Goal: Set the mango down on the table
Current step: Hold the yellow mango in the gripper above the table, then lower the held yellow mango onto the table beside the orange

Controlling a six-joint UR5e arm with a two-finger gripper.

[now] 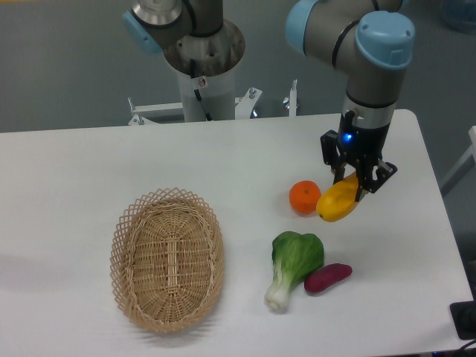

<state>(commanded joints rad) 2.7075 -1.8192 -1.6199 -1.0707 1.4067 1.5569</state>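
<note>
The mango (336, 202) is a yellow-orange elongated fruit at the right of the white table (89, 171), just right of the round orange (304, 197). My gripper (354, 181) comes down from above and its black fingers are closed around the mango's upper right end. The mango tilts down to the left. I cannot tell whether its lower end touches the tabletop.
A woven wicker oval basket (167, 258) stands empty at the front left. A green bok choy (294, 265) and a purple sweet potato (327, 277) lie in front of the mango. The robot base (202, 67) stands at the table's back edge.
</note>
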